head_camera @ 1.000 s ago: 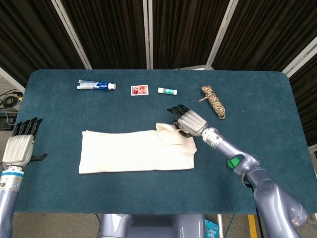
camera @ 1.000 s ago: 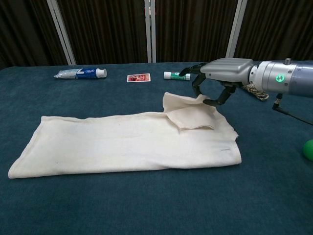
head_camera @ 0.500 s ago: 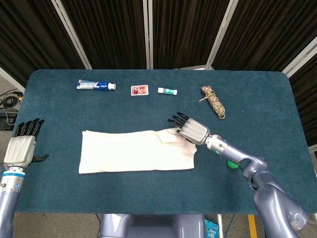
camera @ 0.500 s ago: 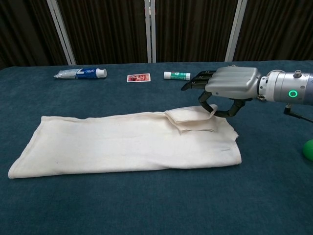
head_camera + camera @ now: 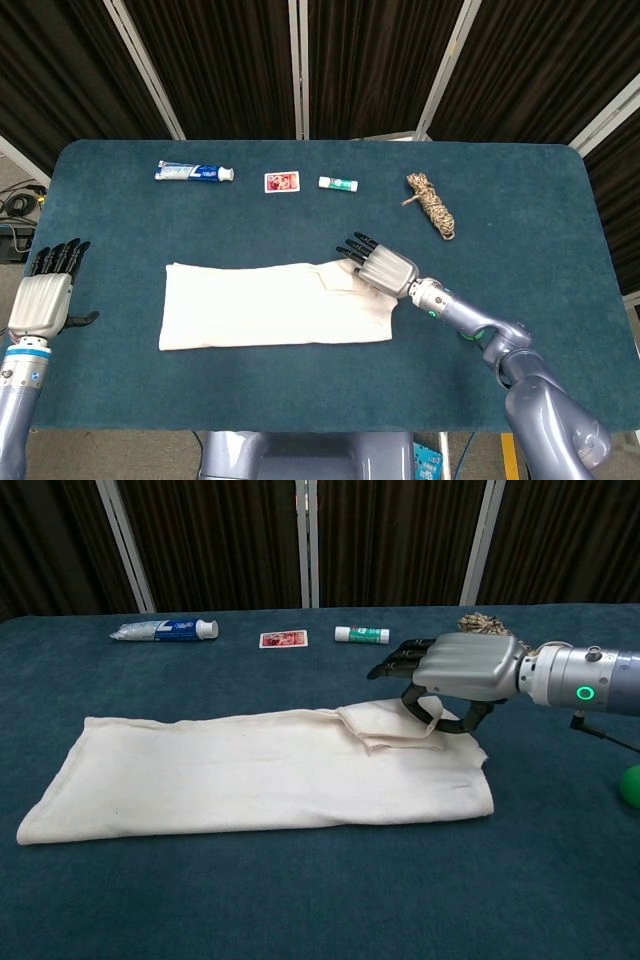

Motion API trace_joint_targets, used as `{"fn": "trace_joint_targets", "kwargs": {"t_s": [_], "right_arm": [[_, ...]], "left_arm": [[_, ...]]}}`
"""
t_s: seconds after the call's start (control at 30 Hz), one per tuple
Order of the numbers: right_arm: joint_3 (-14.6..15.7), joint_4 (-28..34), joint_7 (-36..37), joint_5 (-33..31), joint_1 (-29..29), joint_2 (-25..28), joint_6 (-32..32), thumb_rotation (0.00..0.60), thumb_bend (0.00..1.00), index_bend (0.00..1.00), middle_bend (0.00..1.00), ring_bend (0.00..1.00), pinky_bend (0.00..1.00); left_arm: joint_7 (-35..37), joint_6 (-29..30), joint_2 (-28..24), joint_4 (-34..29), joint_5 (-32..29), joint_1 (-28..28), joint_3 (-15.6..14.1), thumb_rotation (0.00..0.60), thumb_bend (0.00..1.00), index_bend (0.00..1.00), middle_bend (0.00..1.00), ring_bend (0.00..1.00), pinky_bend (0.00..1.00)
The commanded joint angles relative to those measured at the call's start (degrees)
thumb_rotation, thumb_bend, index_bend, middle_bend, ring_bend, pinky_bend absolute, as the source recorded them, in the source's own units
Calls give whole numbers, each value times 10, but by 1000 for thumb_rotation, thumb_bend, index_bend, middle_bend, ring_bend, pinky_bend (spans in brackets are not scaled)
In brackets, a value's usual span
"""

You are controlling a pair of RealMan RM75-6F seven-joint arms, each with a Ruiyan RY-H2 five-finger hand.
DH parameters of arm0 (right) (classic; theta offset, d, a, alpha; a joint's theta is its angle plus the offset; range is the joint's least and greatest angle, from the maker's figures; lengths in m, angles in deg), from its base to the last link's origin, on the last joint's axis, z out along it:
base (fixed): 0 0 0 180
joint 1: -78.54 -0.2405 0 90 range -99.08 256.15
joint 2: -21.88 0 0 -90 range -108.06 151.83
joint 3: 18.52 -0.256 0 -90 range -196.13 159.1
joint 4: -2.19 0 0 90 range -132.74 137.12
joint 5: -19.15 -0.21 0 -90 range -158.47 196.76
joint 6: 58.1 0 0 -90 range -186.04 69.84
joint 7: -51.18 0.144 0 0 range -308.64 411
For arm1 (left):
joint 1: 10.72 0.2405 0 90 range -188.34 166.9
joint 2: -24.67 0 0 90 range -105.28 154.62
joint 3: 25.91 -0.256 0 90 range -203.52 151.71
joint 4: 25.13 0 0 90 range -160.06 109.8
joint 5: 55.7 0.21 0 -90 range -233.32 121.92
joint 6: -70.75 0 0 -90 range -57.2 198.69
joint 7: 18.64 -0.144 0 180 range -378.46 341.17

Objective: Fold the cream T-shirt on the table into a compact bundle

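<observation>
Big blue table [image 5: 520,200] filling most of the frame. Cream T-shirt [image 5: 260,305] lying flat in the lower middle of the head view, already a long strip, long side running left to right across the picture. Small folded flap [image 5: 395,725] sitting on top at its right end.

Right hand [image 5: 380,265] down at that right end, just above the flap in the chest view, other fingers [image 5: 400,660] stretched out flat and pointing toward the top left, thumb curled under near the cloth. Flap's edge pinched between thumb and index finger. Left hand [image 5: 42,295] far off at the left edge, fingers up and apart, holding nothing, well apart from the shirt.

So, right hand much nearer. Probably best to fold the right end over toward the left, along the long side.

Toothpaste tube [image 5: 195,172], little card [image 5: 281,181], small green tube [image 5: 340,183] and rope bundle [image 5: 430,205] lined up along the top.
</observation>
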Motion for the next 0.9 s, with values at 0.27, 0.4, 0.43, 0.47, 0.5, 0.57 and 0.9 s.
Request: {"fn": "trace_joint_targets", "kwargs": {"t_s": [0.27, 0.4, 0.43, 0.47, 0.5, 0.57, 0.9], "right_arm": [[6, -6, -24, 4, 0, -10, 14, 600, 351, 694, 37, 0, 0], [5, 0, -34, 2, 0, -11, 19, 600, 331, 648, 20, 0, 0], [5, 2, -37, 1, 0, -11, 22, 600, 327, 592, 11, 0, 0], [4, 4, -41, 0, 0, -10, 26, 600, 320, 535, 7, 0, 0], [3, 8, -46, -2, -1, -8, 33, 600, 304, 437, 2, 0, 0], [-1, 21, -52, -7, -2, -3, 40, 600, 259, 283, 0, 0, 0], [-17, 172, -132, -13, 10, 111, -23, 600, 28, 82, 0, 0, 0]], "left_arm": [[4, 2, -3, -3, 3, 1, 0, 600, 0, 0, 0, 0, 0], [5, 1, -3, -3, 4, 2, 0, 600, 0, 0, 0, 0, 0], [6, 1, -3, -4, 4, 2, 0, 600, 0, 0, 0, 0, 0], [6, 1, -4, -4, 4, 2, 0, 600, 0, 0, 0, 0, 0], [7, 1, -4, -4, 4, 2, 0, 600, 0, 0, 0, 0, 0], [8, 2, -5, -5, 5, 3, 0, 600, 0, 0, 0, 0, 0], [24, 4, -10, -6, 15, 5, 0, 600, 0, 0, 0, 0, 0]]}}
